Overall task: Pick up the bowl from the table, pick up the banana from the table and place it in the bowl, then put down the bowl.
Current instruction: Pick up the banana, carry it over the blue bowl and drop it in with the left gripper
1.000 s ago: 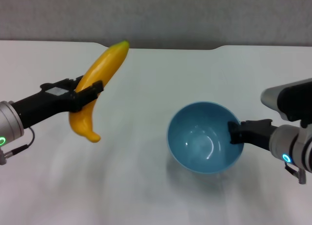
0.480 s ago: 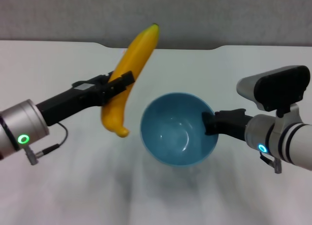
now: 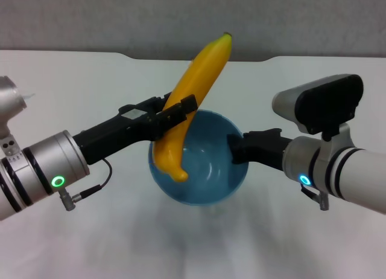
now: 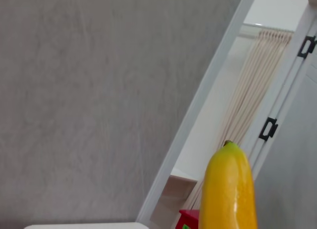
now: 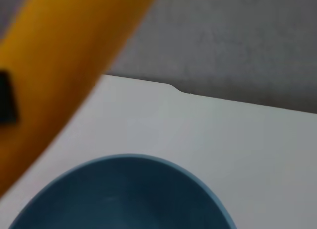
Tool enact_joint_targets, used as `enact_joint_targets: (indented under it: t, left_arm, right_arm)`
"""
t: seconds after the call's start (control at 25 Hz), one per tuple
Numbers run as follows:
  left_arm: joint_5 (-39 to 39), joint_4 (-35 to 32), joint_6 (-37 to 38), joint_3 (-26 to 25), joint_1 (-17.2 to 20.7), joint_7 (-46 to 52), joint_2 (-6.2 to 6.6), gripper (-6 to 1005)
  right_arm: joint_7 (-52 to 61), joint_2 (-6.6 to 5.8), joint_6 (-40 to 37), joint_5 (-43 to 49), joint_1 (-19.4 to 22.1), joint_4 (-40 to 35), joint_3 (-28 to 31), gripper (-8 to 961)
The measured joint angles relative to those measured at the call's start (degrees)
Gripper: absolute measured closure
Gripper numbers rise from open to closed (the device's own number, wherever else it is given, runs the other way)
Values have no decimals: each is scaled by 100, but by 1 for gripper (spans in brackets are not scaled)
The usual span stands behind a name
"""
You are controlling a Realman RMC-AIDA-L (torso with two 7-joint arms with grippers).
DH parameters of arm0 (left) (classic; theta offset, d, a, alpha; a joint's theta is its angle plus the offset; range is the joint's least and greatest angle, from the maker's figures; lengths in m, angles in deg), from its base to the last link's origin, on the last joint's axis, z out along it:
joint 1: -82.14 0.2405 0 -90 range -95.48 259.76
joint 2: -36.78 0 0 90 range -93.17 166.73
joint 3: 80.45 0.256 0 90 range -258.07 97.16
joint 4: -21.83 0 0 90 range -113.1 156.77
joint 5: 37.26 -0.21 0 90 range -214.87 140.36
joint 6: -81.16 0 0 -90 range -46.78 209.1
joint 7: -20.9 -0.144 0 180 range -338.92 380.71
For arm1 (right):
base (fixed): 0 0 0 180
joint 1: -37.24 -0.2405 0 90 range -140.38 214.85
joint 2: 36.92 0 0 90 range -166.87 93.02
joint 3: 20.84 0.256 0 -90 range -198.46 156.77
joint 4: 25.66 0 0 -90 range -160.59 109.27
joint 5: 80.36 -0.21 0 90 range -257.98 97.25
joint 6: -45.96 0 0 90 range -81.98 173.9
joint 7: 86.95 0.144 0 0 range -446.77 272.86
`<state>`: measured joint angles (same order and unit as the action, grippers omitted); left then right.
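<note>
**A:** What are your pincers doing?

**B:** Your left gripper [image 3: 175,113] is clamped around the middle of the banana [image 3: 194,96], holding it steeply tilted, the lower end hovering above the bowl [image 3: 208,191] and the small dark tip pointing up toward the far wall. Your right gripper [image 3: 236,148] is closed on the bowl's rim at the robot's right side, carrying it clear of the table [image 3: 72,86].

**A:** And the surface and room around you?

**B:** The tabletop is plain, matt white, with a shallow notch in its far edge. Behind it stands a grey, faintly mottled wall [image 3: 120,19]. Your left wrist view shows a white door frame [image 4: 208,90] and pleated cream curtains [image 4: 257,90] beyond.

**A:** Materials?

**B:** The banana is smooth, glossy yellow-orange; the bowl is round, deep, shiny light blue.
</note>
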<state>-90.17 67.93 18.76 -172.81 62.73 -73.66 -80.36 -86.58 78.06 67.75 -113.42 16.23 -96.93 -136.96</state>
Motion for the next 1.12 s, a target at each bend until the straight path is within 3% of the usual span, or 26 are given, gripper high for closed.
enact_joint_targets:
  t: [1.12]
  left_arm:
    - [484,-242,-47,86,-10,-943,-10,427]
  right_arm:
    - [-82,-15,-781,-1259,260,196,-193,918]
